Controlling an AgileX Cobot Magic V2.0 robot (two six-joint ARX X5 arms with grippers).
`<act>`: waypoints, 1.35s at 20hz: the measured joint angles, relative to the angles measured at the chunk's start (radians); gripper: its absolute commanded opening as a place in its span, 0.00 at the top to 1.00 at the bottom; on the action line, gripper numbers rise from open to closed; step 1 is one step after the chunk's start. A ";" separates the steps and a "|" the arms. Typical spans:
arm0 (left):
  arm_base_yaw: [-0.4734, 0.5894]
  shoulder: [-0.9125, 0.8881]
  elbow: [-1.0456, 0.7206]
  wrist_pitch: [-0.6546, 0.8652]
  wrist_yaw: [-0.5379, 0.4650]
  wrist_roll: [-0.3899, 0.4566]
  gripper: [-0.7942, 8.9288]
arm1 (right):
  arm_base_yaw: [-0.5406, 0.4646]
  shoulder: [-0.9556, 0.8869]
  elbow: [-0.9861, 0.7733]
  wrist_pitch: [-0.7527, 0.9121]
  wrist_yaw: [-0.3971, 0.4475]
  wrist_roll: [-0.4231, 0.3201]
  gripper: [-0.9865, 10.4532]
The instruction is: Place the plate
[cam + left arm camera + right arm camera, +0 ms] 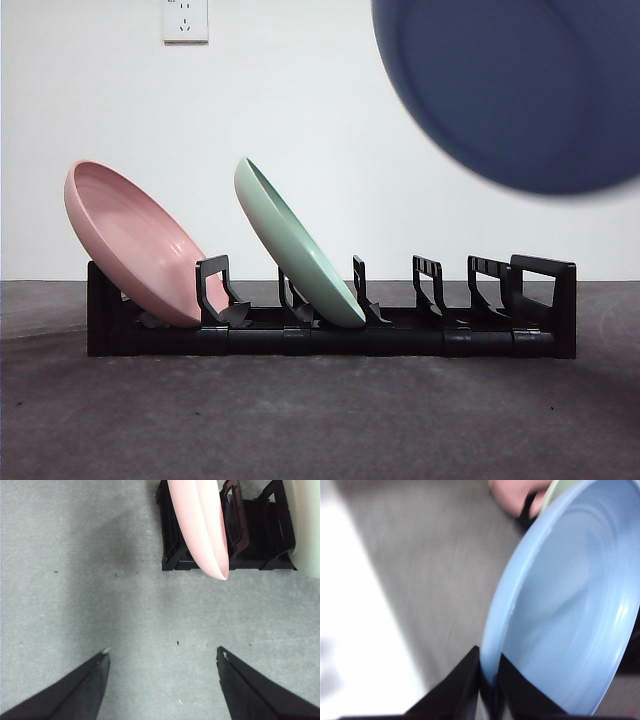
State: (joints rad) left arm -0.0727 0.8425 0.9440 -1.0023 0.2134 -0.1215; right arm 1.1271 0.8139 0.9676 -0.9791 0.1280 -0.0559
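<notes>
A blue plate (520, 85) hangs in the air at the upper right of the front view, above the right end of the black plate rack (520, 340). My right gripper (489, 680) is shut on the blue plate's rim (560, 610). A pink plate (135, 245) and a green plate (295, 245) lean in the rack's left slots. My left gripper (162, 652) is open and empty over the grey table, short of the rack's end (175, 545) where the pink plate (200, 525) stands.
The rack's right slots (460, 290) hold nothing. A wall socket (185, 20) sits on the white wall behind. The grey table (300, 420) lies in front of the rack.
</notes>
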 measured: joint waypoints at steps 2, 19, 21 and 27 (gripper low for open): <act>0.000 0.000 0.000 0.000 0.000 0.000 0.57 | 0.067 -0.013 -0.082 -0.045 0.006 0.000 0.90; 0.000 0.000 0.000 0.000 0.000 0.000 0.57 | 0.280 0.562 -0.206 0.417 0.257 -0.262 0.90; 0.000 0.000 0.000 0.000 0.000 0.000 0.57 | 0.247 0.599 -0.206 0.471 0.261 -0.277 0.90; 0.000 0.000 0.000 0.000 0.000 0.003 0.57 | 0.164 0.649 -0.206 0.533 0.202 -0.314 0.90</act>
State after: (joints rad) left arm -0.0727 0.8425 0.9443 -1.0027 0.2134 -0.1184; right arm 1.2911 1.4624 0.7612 -0.4465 0.3302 -0.3698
